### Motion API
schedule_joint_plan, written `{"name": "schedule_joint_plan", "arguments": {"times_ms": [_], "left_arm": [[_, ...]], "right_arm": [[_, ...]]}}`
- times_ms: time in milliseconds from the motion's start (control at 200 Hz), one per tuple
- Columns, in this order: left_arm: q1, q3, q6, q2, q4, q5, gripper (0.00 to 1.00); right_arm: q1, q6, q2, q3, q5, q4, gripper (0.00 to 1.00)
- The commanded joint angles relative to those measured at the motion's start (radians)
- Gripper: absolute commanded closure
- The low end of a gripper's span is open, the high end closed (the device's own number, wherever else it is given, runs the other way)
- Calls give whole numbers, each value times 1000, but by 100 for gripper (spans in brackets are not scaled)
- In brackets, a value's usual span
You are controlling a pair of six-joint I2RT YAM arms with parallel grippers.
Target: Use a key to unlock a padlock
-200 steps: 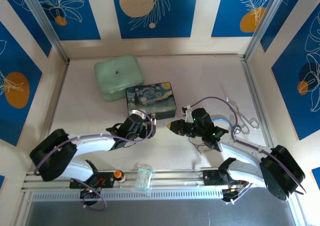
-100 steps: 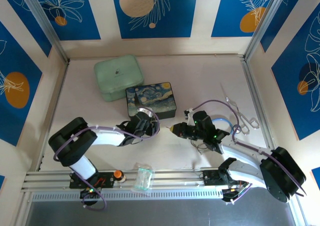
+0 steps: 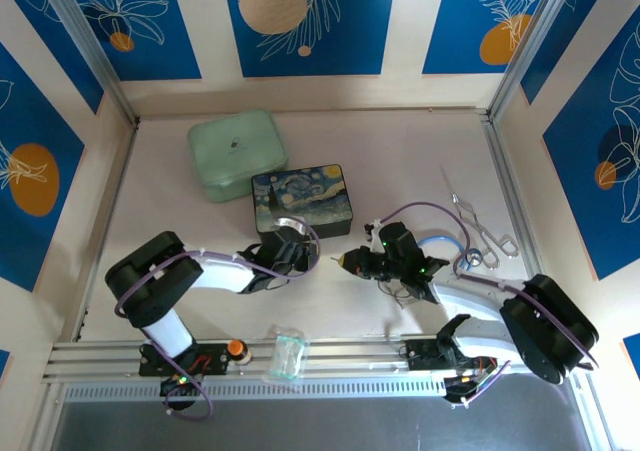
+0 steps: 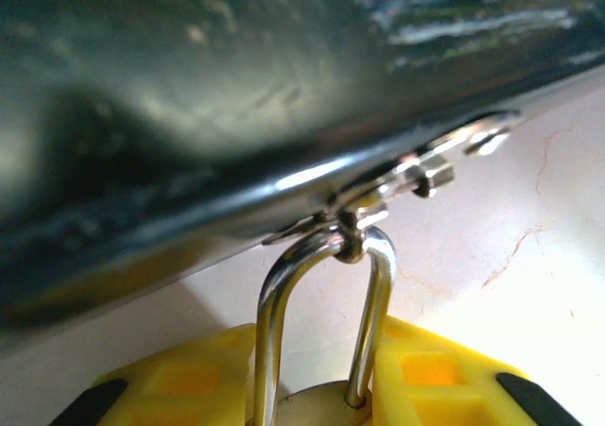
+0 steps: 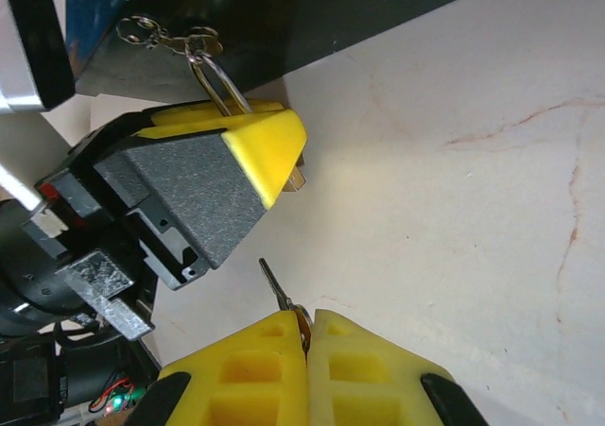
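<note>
The pale table [image 3: 400, 161] carries 1 green case [image 3: 237, 154], 1 painted box [image 3: 302, 200] and silver forceps [image 3: 480, 233].

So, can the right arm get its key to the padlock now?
Probably yes: bare table lies between the key and the padlock, though the left gripper covers most of it.

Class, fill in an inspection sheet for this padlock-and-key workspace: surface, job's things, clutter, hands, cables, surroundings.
Surface: pale, marbled tabletop.
Job's things: padlock hangs from the clasp of the painted box; key sits in the right hand.
Clutter: mint case, forceps, clear container at the near rail.
Hands: left hand closed around the padlock; right hand shut on the key.
Cables: purple cables loop along both arms.
Surroundings: blue floral wall panels, metal frame.
</note>
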Motion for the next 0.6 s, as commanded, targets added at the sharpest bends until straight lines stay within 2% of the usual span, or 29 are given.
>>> {"name": "schedule_joint_plan", "arguments": {"times_ms": [0,60,135,205,325,435,595], "left_arm": [[-16,-6,-56,-6,9,-7,76],[-17,-12,-84,-15,10,-7,81],[-19,-20,-118,-32,20,-4,83],[-19,-17,-130,-39,17,4,93],[-19,2,-170,-46,-37,6,90],[-20,13,-286,-70,-81,12,89],[-20,15,-459,-97,-82,17,88]], "right_arm": [[16,46,41,2,-6,73,100],[17,90,63,2,4,87,100],[22,134,91,-2,8,120,100],[31,138,107,4,11,134,100],[36,145,109,13,24,121,100],[44,191,109,-1,35,135,100],[98,233,108,-61,131,225,100]]}}
